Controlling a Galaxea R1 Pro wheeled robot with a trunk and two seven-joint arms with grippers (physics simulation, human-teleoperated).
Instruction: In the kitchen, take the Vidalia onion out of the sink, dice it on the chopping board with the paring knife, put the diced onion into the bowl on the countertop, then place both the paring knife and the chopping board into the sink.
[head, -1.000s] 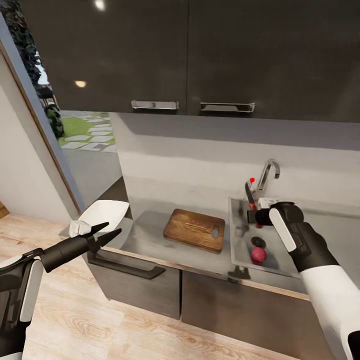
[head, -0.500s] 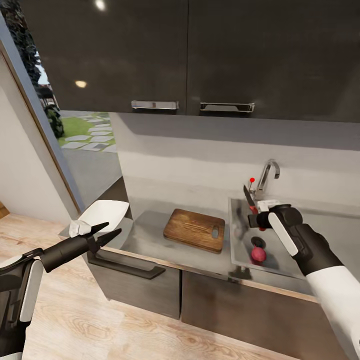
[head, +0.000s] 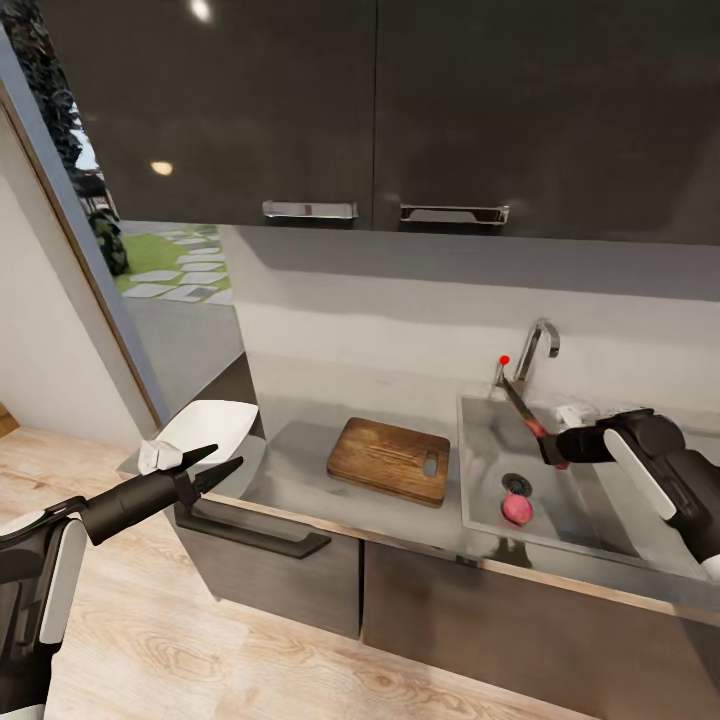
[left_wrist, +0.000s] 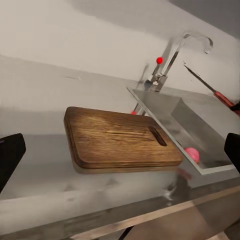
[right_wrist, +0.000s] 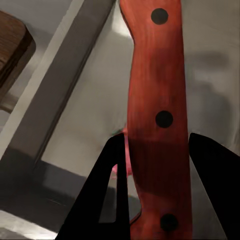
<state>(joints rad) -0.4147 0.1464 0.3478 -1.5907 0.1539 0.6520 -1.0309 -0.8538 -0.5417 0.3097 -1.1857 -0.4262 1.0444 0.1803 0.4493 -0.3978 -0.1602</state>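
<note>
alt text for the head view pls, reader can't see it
The right end effector holds the paring knife by its red handle above the sink, blade angled up toward the tap. A pinkish onion lies in the basin beside the drain, and the chopping board rests on the countertop. The left end effector hovers open by the white bowl.

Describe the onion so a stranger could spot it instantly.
Find the steel sink set in the grey counter, right of the wooden board. In its basin, beside the dark round drain, lies the onion. It is small, round and pinkish red, the only loose thing in the basin.
</note>
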